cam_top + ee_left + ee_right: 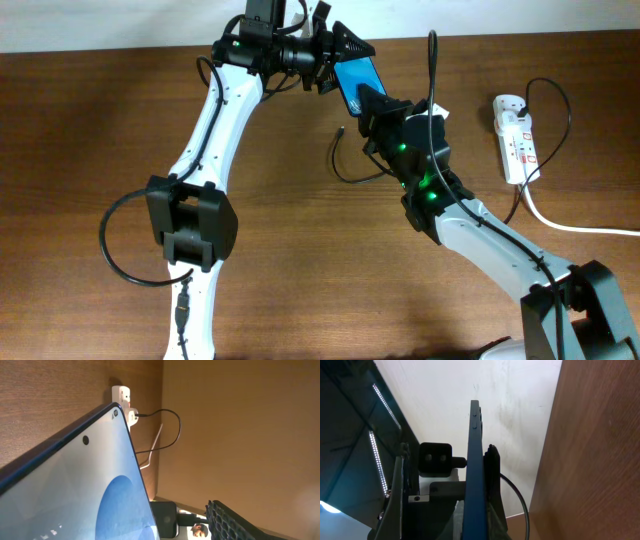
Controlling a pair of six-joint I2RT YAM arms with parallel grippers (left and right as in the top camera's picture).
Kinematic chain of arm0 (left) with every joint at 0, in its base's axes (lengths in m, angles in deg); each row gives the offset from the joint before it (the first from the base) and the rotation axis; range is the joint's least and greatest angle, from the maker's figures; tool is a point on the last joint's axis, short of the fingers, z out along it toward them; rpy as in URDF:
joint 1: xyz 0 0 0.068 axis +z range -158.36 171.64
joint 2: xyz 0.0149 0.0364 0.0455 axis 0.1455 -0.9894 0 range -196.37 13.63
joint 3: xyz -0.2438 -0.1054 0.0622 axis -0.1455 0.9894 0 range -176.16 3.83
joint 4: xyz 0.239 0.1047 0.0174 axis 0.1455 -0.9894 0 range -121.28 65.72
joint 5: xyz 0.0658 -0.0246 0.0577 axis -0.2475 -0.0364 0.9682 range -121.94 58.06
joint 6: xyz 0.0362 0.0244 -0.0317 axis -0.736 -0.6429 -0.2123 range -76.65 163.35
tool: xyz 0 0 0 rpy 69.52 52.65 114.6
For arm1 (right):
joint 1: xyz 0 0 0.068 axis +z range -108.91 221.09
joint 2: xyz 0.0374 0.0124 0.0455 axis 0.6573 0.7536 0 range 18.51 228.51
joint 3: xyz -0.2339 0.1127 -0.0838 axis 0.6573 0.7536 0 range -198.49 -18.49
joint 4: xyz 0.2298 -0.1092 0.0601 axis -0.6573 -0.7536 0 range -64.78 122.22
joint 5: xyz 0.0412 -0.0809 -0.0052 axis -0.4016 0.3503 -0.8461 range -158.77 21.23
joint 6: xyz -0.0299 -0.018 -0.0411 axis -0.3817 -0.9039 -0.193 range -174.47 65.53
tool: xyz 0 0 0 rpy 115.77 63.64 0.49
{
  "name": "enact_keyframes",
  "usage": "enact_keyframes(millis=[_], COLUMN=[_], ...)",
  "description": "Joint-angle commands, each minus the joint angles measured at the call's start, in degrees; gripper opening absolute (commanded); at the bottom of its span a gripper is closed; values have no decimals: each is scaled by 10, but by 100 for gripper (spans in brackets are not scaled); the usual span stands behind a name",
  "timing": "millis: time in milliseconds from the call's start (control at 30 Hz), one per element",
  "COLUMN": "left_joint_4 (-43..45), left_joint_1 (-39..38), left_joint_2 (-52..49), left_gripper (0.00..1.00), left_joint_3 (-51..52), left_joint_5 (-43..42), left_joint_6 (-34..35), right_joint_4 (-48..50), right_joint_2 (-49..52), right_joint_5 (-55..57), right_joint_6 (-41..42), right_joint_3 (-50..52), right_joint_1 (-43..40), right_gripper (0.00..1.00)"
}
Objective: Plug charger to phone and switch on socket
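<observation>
The phone, blue screen up, is held in the air at the table's far middle. My right gripper is shut on its near end; in the right wrist view the phone stands edge-on between my fingers. My left gripper is open around its far end, and the screen fills the lower left of that wrist view. The charger curls on the table below the phone, its plug end lying free. The socket lies at the right and also shows in the left wrist view.
The socket's thick white cord runs off the right edge. A black cable loops from the socket. The left arm crosses the table's left half, with a cable loop beside its base. The table's back edge meets a pale wall.
</observation>
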Motion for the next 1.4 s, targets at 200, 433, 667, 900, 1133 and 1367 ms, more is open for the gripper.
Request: enact_keyframes(millis=[200,433,667,900,1133,1367], left_joint_4=[3,3,3,3,3,2], left_joint_1=[-6,-6,-6,-7,-12,-11], left_joint_2=[6,6,6,6,6,6], left_gripper=[68,69,68,63,34,0], left_joint_3=[-11,-11,-11,-11,-11,-11], left_joint_5=[-4,-5,-5,-5,0,4], left_joint_6=[-1,-1,-1,-1,-1,-2], right_joint_4=[6,4,-3,-4,-4,-4], right_joint_2=[-2,-2,-2,-2,-2,-2], right_joint_5=[-28,-29,-32,-32,-28,-27], right_joint_6=[-4,-6,-6,-8,-8,-8], right_joint_3=[-4,-3,-3,-3,-3,-3], right_joint_1=[17,18,24,24,24,24], right_gripper=[4,4,4,4,4,4])
